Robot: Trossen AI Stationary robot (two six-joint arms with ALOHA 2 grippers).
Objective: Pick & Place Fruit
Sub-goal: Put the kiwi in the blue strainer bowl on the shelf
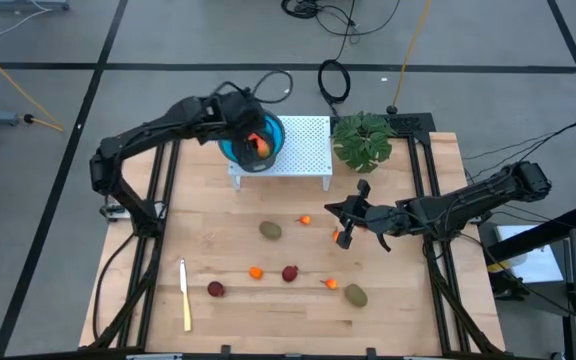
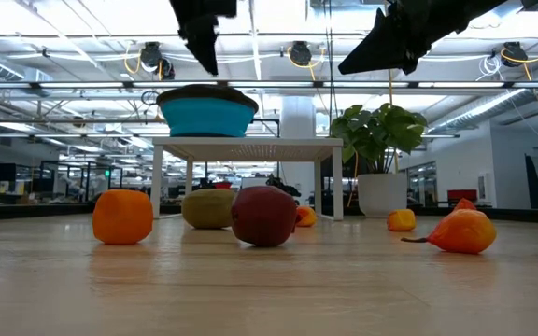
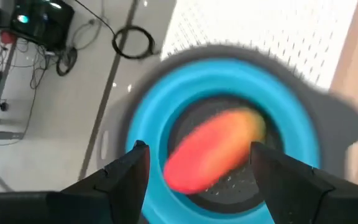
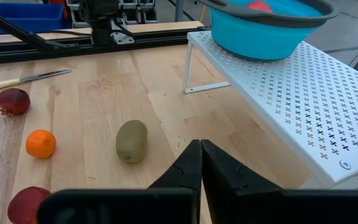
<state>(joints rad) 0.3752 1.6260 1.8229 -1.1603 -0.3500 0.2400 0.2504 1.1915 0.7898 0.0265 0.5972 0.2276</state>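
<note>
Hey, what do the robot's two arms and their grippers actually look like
Both arms are slim, jointed and matte black with no visible markings. The left gripper has two dark, flat, wedge-shaped fingers. The right gripper has two black fingers tapering to points. Black cables lead from the right arm off the table.

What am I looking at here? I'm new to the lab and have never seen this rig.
Two robot arms work over a wooden table. One picture looks straight down, one sits at table level, and two come from cameras on the wrists. The left gripper, jaws open, hovers over a blue bowl on a white rack; an oblong red-orange fruit lies inside. The right gripper, jaws shut, holds nothing. Small fruits, a knife and a plant lie around.
</note>
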